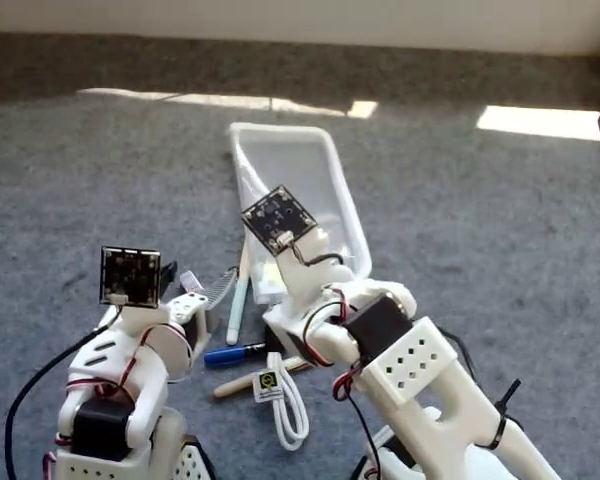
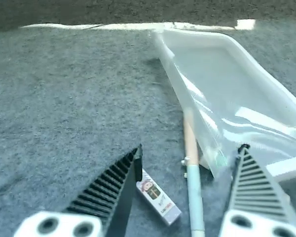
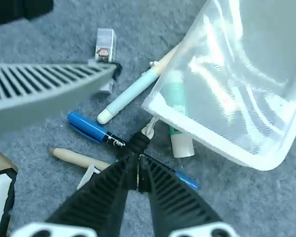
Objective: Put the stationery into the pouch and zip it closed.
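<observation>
pouch (image 1: 298, 185): clear soft plastic with a white rim, lying flat on the grey surface (image 1: 480, 260), its long side running away from the arms.
pen (image 2: 193, 192): pale mint barrel with a beige far end, flat along the pouch's long edge and just beside it.
eraser (image 2: 158, 198): small white sleeved block, lying flat near the pen and apart from it.
marker (image 3: 91, 127): blue, flat, just beside the pen's rounded end.
pencil (image 3: 76, 158): beige stick, flat, near the marker.
tube (image 3: 180, 136): mint and white, at the pouch's near rim (I can't tell if it's inside or underneath).
</observation>
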`<state>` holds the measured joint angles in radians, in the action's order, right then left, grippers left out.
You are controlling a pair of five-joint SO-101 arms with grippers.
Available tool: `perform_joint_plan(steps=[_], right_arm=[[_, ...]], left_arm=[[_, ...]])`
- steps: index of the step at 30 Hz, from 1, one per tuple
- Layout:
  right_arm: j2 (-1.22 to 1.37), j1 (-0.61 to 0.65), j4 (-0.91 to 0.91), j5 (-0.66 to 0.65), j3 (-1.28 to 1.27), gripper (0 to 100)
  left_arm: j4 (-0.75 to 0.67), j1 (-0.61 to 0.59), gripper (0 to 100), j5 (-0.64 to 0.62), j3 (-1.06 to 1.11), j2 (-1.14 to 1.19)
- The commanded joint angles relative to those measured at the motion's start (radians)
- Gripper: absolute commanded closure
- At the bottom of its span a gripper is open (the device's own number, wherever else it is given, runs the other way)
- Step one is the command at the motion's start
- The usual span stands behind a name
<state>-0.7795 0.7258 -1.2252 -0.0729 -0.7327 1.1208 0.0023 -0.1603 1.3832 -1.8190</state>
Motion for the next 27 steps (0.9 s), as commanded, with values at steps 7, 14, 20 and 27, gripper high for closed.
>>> perform_joint_plan(steps=[7, 14, 20, 27], right_arm=[[-0.035, 0.002, 0.054, 0.147, -0.073, 81.6], [0.107, 0.114, 0.085, 0.23, -0.073, 81.8], [0.292, 0.114, 0.134, 0.262, -0.033, 81.8], [0.383, 0.114, 0.203, 0.319, -0.022, 81.8]], left_arm=[[-0.023, -0.26, 72, -0.011, 0.002, -0.005], [-0.026, -0.268, 72, -0.011, 0.013, -0.005], [-0.023, -0.268, 72, -0.011, 0.018, -0.005], [-0.029, -0.268, 72, -0.011, 0.028, -0.005]])
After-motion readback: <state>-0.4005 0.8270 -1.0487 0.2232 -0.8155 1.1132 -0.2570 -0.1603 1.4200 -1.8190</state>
